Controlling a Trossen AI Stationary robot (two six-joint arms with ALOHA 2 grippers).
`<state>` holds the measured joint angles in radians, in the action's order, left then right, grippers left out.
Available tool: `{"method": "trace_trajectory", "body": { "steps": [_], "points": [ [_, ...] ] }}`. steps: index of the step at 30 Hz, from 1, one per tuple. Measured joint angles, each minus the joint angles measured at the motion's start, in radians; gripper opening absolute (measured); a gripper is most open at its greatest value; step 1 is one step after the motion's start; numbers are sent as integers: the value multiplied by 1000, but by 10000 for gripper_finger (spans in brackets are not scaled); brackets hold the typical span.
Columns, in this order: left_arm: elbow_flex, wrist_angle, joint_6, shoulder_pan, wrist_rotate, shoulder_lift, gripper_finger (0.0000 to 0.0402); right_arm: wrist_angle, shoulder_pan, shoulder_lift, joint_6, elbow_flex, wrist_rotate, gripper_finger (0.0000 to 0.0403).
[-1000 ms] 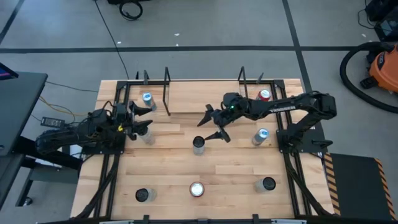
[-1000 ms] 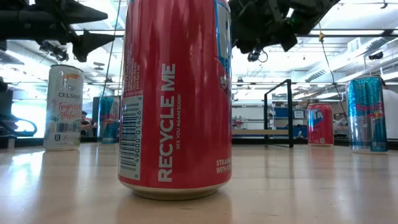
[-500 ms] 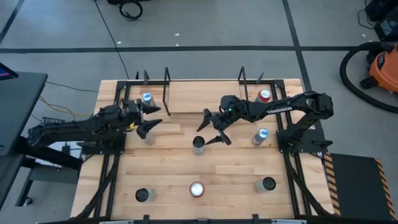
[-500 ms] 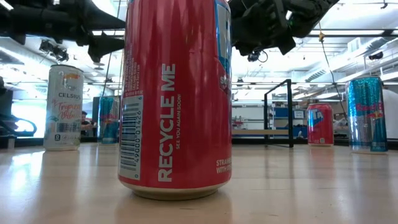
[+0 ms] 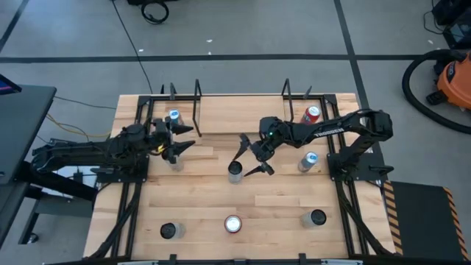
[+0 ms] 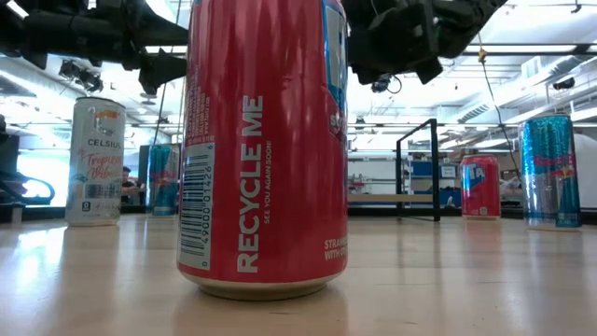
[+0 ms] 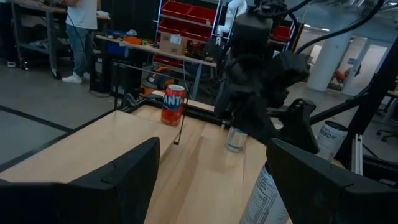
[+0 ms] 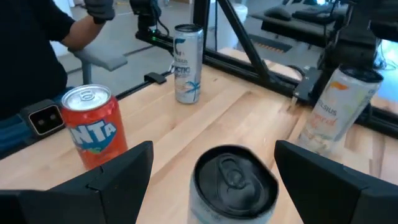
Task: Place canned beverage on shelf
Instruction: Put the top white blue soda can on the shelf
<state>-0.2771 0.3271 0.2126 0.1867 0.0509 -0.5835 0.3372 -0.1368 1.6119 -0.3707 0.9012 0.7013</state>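
Observation:
A silver can with a dark top stands upright on its base at the table's centre. My right gripper hangs open just above and to the far side of it. In the right wrist view the can's top sits between the fingers, with a gap on each side. My left gripper is open and level over a pale Celsius can. The shelf, a light board between black rod uprights, stands at the far edge.
A blue-topped can stands left of the shelf and a red Fanta can right of it. A blue can stands near the right arm's base. Along the near edge stand a red can and two dark-topped cans.
My left gripper has moved toward the table's right, out over the Celsius can, staying level and open. My right gripper has come a little down and toward the near edge, closer to the centre can, and has rolled about its own line. No can has moved.

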Motion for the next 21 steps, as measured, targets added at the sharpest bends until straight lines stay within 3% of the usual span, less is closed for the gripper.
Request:
{"method": "trace_trajectory", "body": {
  "steps": [4,11,21],
  "points": [
    [-1,2,0,0,0,-3,298,54,-7,32,1,1,-11,346],
    [-2,2,-14,1,0,-12,298,67,-25,59,24,-1,76,346],
    [-1,3,-15,1,-1,-12,298,150,-24,124,52,1,82,346]
  ]
}}
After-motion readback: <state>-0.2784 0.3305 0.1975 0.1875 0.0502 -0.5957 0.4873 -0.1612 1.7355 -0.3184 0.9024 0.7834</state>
